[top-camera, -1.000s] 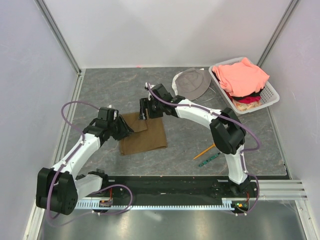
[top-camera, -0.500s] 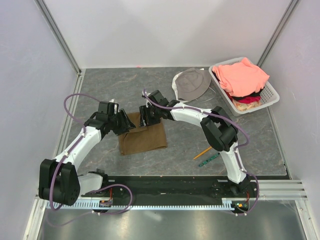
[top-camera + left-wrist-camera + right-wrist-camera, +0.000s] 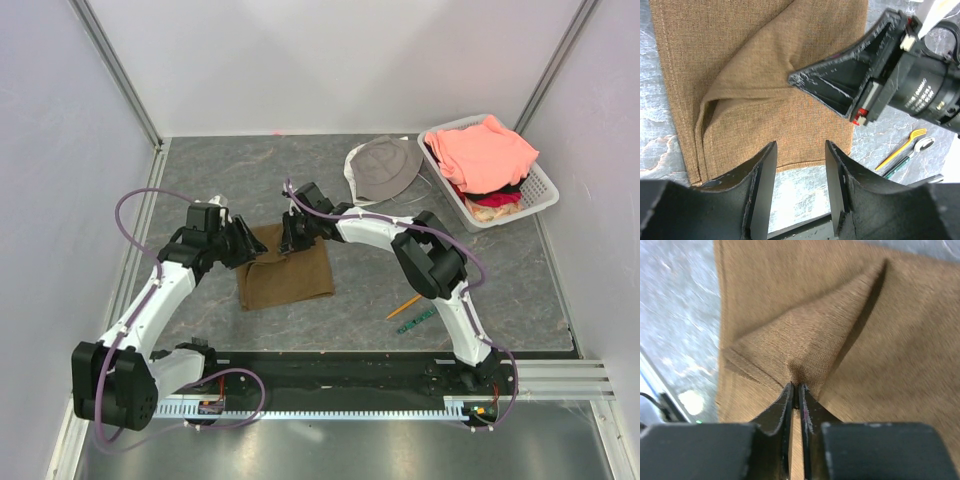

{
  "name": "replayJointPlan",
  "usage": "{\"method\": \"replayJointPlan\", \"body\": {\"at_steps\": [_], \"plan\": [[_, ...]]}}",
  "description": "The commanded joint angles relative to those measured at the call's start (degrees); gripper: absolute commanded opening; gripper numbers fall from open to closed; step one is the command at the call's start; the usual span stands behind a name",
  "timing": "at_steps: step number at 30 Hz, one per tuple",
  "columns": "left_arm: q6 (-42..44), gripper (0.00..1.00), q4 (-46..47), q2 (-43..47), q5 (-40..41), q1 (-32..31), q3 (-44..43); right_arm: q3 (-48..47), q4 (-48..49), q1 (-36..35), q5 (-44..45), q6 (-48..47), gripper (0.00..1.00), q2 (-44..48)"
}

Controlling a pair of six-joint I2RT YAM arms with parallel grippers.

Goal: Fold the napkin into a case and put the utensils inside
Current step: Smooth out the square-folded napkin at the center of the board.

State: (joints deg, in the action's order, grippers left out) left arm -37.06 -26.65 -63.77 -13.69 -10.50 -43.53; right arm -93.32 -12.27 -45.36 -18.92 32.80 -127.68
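Observation:
The brown napkin point(image 3: 292, 277) lies flat at the table's middle left, with a fold raised at its far edge. My right gripper point(image 3: 288, 238) is shut on that raised fold; the right wrist view shows the cloth point(image 3: 880, 340) pinched at the tips of my right gripper point(image 3: 796, 386). My left gripper point(image 3: 250, 246) hovers open over the napkin's far left corner, nothing between its fingers point(image 3: 765, 165). In the left wrist view the napkin point(image 3: 750, 60) fills the top. The orange fork point(image 3: 408, 304) and the green-handled utensil point(image 3: 419, 320) lie together to the napkin's right, near the front rail.
A grey bucket hat point(image 3: 385, 167) lies at the back. Right of it stands a white basket point(image 3: 545, 186) holding salmon-pink clothes point(image 3: 487, 150). A black rail point(image 3: 350, 366) runs along the near edge, and walls enclose the table on three sides.
My right gripper has closed on the napkin's raised fold and shifted slightly left. The left gripper rose a little and stayed open.

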Motion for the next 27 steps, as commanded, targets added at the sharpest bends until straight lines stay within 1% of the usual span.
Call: {"method": "replayJointPlan", "body": {"at_steps": [1, 4, 5, 7, 8, 9, 11, 12, 14, 16, 18, 19, 20, 21, 22, 23, 24, 25, 26, 27], "plan": [[2.69, 0.50, -0.85, 1.63, -0.02, 0.75, -0.42, -4.67, 5.59, -0.34, -1.65, 5.60, 0.13, -1.52], [2.52, 0.50, -1.12, 1.80, -0.11, 1.01, -0.24, -6.34, 9.71, -0.34, -2.61, 10.17, 0.12, -3.01], [2.43, 0.50, -1.12, 1.98, 0.07, 1.01, -0.15, -8.18, 11.12, -0.34, -2.96, 12.79, 0.12, -3.71], [2.17, 0.50, -1.21, 2.16, 0.16, 1.10, -0.24, -10.03, 13.57, -0.51, -4.45, 15.53, 0.18, -6.16], [1.90, 0.50, -1.12, 2.16, 0.16, 1.10, -0.33, -12.22, 15.42, -0.51, -4.98, 16.85, 0.21, -7.14], [1.82, 0.50, -1.12, 2.16, 0.42, 1.10, -0.42, -13.63, 16.13, -0.78, -5.77, 19.39, 0.31, -9.32], [1.73, 0.52, -1.21, 1.98, 0.68, 1.18, -0.59, -16.70, 19.19, -0.87, -8.58, 21.77, 0.38, -11.18], [1.73, 0.53, -1.21, 1.72, 0.77, 1.19, -0.68, -17.33, 20.09, -0.78, -9.03, 23.52, 0.47, -12.06], [2.08, 0.57, -1.29, 1.02, 0.86, 1.36, -1.29, -19.35, 19.84, -0.78, -9.56, 23.02, 0.51, -11.98], [2.25, 0.60, -1.38, -0.91, 0.43, 1.62, -2.34, -19.97, 18.26, -0.52, -9.21, 20.40, 0.61, -10.14], [2.43, 0.61, -1.29, -2.84, -0.80, 2.06, -3.23, -19.62, 14.22, -0.17, -8.16, 17.75, 0.69, -7.17], [2.60, 0.61, -1.38, -5.03, -1.33, 2.33, -4.01, -18.66, 12.47, -0.08, -7.37, 14.09, 0.70, -5.93], [2.69, 0.61, -1.38, -6.01, -2.21, 2.76, -4.37, -17.70, 7.92, 0.27, -6.58, 12.48, 0.72, -4.44], [2.69, 0.58, -1.03, -6.97, -2.48, 2.77, -4.63, -16.30, 6.14, 0.45, -4.40, 10.55, 0.73, -1.38], [2.61, 0.56, -0.33, -8.55, -2.83, 2.77, -4.29, -12.54, 3.60, 0.54, -3.42, 7.66, 0.73, 0.31], [2.00, 0.54, 1.85, -9.18, -4.05, 2.77, -3.85, -10.33, 2.61, 0.71, -2.36, 6.50, 0.73, 2.06], [1.38, 0.50, 3.17, -9.96, -4.76, 2.77, -3.41, -8.04, 1.91, 0.63, -0.87, 5.79, 0.72, 5.39], [0.50, 0.48, 4.41, -10.76, -5.55, 2.77, -2.27, -2.97, 1.64, 0.63, -0.42, 5.35, 0.71, 7.07], [-0.98, 0.46, 7.38, -12.68, -7.21, 2.77, -1.74, -0.23, 1.64, 0.54, 0.19, 4.91, 0.67, 8.66], [-1.78, 0.42, 8.45, -13.74, -7.83, 2.68, -0.78, 2.50, 1.64, 0.45, 1.24, 4.91, 0.64, 11.72]]}}
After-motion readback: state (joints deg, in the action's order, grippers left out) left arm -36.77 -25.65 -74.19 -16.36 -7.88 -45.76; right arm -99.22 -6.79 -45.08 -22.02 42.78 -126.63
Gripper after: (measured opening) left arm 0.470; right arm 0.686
